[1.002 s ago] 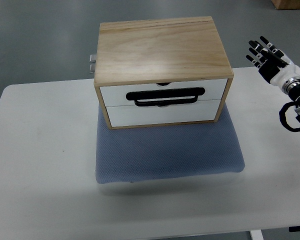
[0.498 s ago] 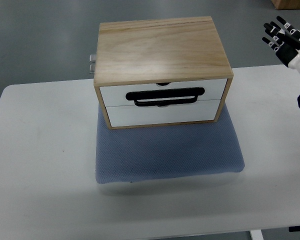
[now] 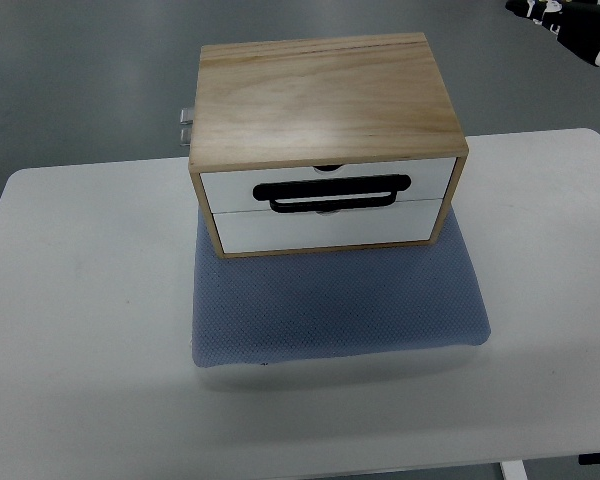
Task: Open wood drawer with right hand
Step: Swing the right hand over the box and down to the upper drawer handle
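White table (image 3: 80, 330) over grey floor (image 3: 80, 80)

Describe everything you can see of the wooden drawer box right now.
The light plywood drawer box sits upright on a blue-grey padded mat laid on the white table, its front facing the camera. Two white drawer fronts are stacked, both shut flush. One black loop handle is on the upper front, hanging out over where the fronts meet. A small metal fitting projects from the box's left side. Nothing else touches the box; the right hand is barely in view at the top right corner.
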You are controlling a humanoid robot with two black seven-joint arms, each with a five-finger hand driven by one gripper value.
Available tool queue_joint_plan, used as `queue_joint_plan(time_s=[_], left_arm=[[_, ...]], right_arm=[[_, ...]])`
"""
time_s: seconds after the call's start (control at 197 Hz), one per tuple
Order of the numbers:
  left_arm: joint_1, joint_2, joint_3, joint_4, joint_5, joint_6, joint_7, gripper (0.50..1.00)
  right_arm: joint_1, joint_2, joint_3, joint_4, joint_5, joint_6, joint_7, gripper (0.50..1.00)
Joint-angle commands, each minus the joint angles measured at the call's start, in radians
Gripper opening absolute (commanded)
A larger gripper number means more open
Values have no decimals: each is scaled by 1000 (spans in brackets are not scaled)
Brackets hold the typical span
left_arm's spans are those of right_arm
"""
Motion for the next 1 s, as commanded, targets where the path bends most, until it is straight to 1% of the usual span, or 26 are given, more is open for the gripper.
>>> queue_joint_plan(time_s=[0.0, 0.137, 0.203, 0.305, 0.412, 0.554, 0.677, 0.799, 0.997], left_arm=[[0, 0, 0, 0, 0, 0, 0, 1000], [0, 0, 0, 0, 0, 0, 0, 1000], [0, 0, 0, 0, 0, 0, 0, 1000], [0, 0, 0, 0, 0, 0, 0, 1000], [0, 0, 0, 0, 0, 0, 0, 1000], [0, 0, 0, 0, 0, -1, 0, 1000], [0, 0, 0, 0, 0, 0, 0, 1000], [0, 0, 0, 0, 0, 0, 0, 1000], [0, 0, 0, 0, 0, 0, 0, 1000]], right_arm=[[117, -55, -153, 78, -5, 57, -6, 944], [327, -93, -385, 146, -60, 143, -9, 944], [401, -95, -463, 167, -68, 179, -9, 944], [482, -97, -535, 218, -71, 209, -12, 944], [556, -97, -599, 279, -92, 215, -14, 944], [686, -95, -705, 399, -118, 219, -15, 944], [781, -81, -787, 476, -118, 219, -25, 944], [847, -44, -826, 508, -118, 219, -40, 944], [896, 17, -876, 525, -118, 230, -81, 944]])
